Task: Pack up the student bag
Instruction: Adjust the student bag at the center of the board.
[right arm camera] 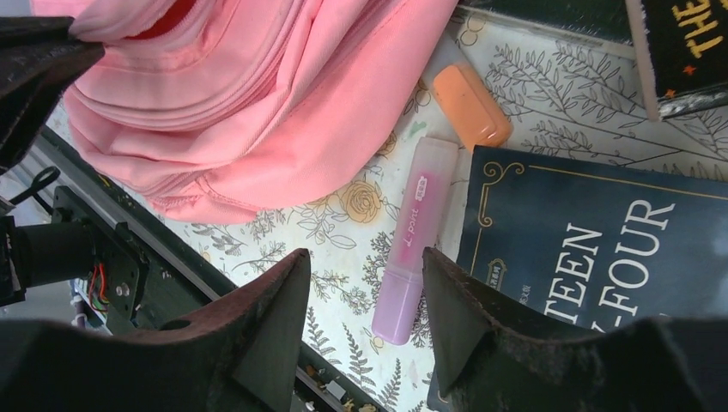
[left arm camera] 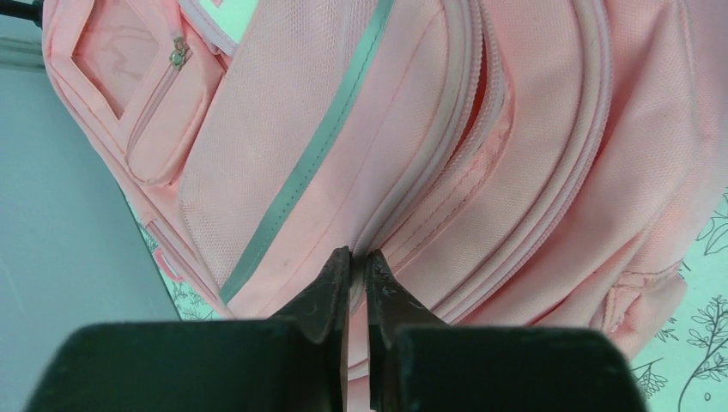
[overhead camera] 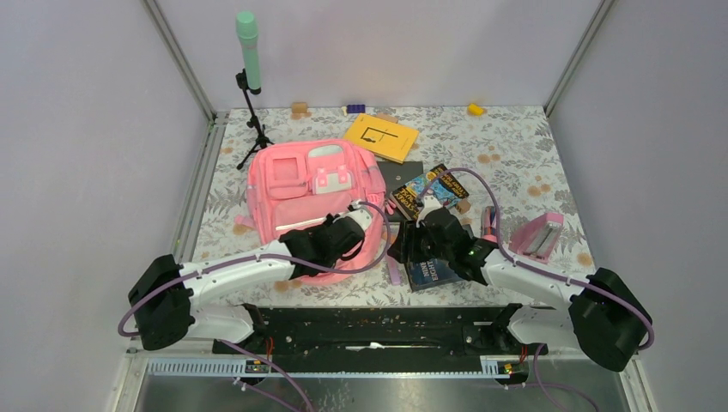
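The student bag (overhead camera: 311,196), a large pink backpack, lies front up left of the middle. My left gripper (overhead camera: 348,233) is at its near right edge. In the left wrist view that gripper (left arm camera: 358,255) is shut on a pale zipper seam of the bag (left arm camera: 360,129). My right gripper (overhead camera: 410,245) is open and empty just right of the bag. In the right wrist view it (right arm camera: 365,257) hovers over a pink-purple highlighter (right arm camera: 410,240) on the table. The bag's edge (right arm camera: 283,112) is at upper left there.
An orange highlighter (right arm camera: 468,103) and a dark blue book (right arm camera: 601,249) lie beside the pink one. A yellow booklet (overhead camera: 381,137), a colourful book (overhead camera: 429,190) and a pink pencil case (overhead camera: 537,238) lie to the right. A green microphone stand (overhead camera: 248,51) is at the back left. A black rail (overhead camera: 378,322) runs along the front.
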Motion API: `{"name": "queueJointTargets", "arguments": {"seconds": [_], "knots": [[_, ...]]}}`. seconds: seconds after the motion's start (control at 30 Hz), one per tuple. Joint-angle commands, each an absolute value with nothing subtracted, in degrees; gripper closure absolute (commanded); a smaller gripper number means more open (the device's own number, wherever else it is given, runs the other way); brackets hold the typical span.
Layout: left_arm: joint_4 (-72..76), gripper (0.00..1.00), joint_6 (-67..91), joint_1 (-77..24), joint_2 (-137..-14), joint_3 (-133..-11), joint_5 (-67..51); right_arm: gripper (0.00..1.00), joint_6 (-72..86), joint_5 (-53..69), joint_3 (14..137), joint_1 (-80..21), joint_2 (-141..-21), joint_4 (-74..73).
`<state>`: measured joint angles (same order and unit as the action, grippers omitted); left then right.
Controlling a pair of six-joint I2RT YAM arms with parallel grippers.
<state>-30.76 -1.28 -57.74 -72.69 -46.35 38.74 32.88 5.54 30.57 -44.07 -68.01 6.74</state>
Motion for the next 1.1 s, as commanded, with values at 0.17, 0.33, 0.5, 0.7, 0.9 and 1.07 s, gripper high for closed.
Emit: {"name": "queueJointTargets", "arguments": {"seconds": [0.17, 0.33, 0.5, 0.7, 0.9, 1.07], "knots": [[-27.7, 1.00, -0.2, -56.1, -66.6, -48.4, 32.0, 0.40, 29.4, -7.6, 35.7, -52.8, -69.0, -1.1], [-28.8, 1.00, -0.2, -53.8, -65.0, -49.5, 24.1, 0.38, 30.3, -13.5, 37.8, -56.4, -71.9, -5.3], [-29.4, 1.00, 1.4, -50.6, -63.1, -50.2, 17.5, 0.38, 32.5, -15.9, 38.2, -59.0, -75.9, -6.1], [-29.8, 1.00, 0.9, -47.5, -61.8, -50.3, 9.4, 0.41, 34.0, -16.3, 37.8, -60.8, -78.5, -6.4], [-30.5, 1.00, 0.4, -45.6, -61.9, -50.7, 3.9, 0.41, 35.5, -19.4, 39.3, -62.0, -81.9, -10.0], [-30.8, 1.00, 0.4, -44.3, -62.5, -50.7, 1.1, 0.40, 36.0, -20.3, 40.1, -62.5, -84.1, -10.8]]}}
